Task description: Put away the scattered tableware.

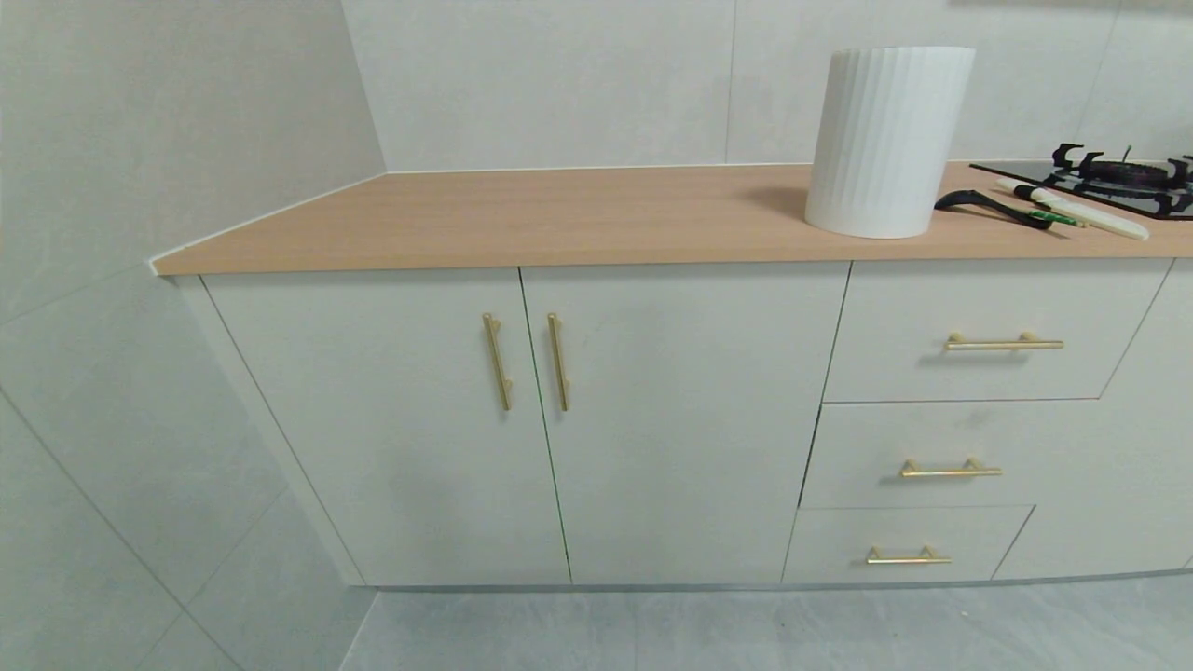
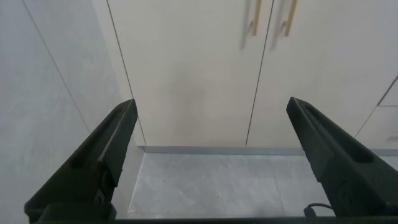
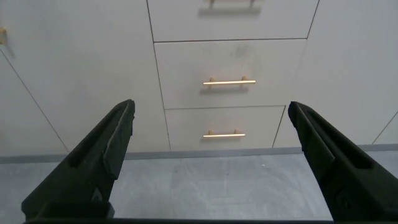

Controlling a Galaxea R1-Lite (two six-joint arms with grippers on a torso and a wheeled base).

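Two wide-spread claws low over the floor [image 2: 217, 186]: left claw [image 2: 211, 104] before cabinet doors [image 2: 186, 74], right claw [image 3: 211, 106] before drawers [image 3: 230, 65]

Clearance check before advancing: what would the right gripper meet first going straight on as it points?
Likely the drawer fronts: the open right gripper aims near the seam between the middle drawer and bottom drawer, nothing between. Depth unclear; it could meet the floor first.

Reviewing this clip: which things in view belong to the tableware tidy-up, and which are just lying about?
Belongs to the job: black ladle; white-handled utensil; white ribbed holder, probably where they go.
Just there: gas burner; cabinet doors; drawers.
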